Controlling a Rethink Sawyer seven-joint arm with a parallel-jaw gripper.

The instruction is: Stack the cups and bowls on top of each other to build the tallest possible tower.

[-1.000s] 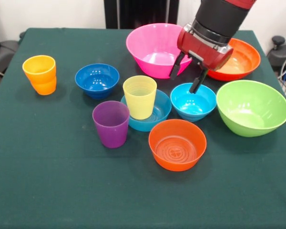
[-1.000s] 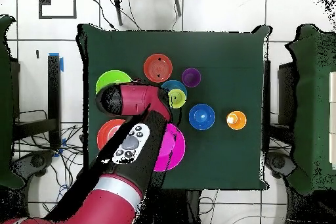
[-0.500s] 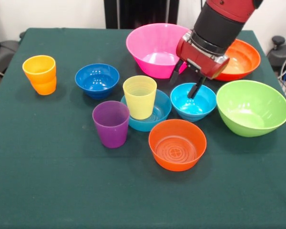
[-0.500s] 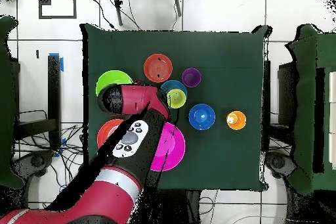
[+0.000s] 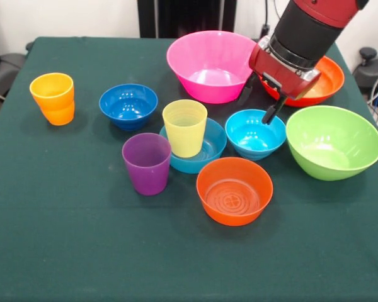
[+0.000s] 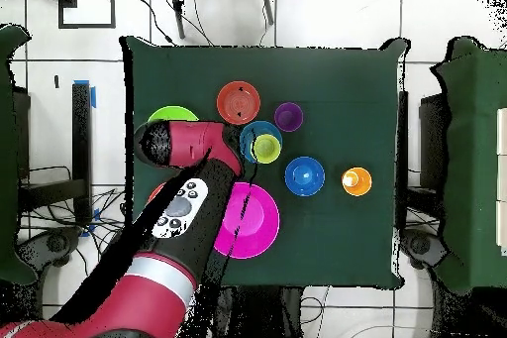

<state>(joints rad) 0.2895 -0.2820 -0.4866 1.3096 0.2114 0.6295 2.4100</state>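
Nearest sits the small orange bowl point(image 5: 234, 190), with the purple cup point(image 5: 147, 163) beside it. Behind them the yellow cup point(image 5: 184, 128) stands upright in a blue bowl point(image 5: 209, 148). Farther back, the gripper point(image 5: 258, 106) hangs spread and empty over the cyan bowl's point(image 5: 255, 133) far rim.

A dark green table point(image 5: 63, 239) carries 3 cups point(image 5: 147, 162) and 7 bowls point(image 5: 234, 190).

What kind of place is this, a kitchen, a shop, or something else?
Most likely a robotics lab or test room. A red robot arm works over a green-covered table set with plastic bowls and cups, and the overhead view shows loose cables on a tiled floor.
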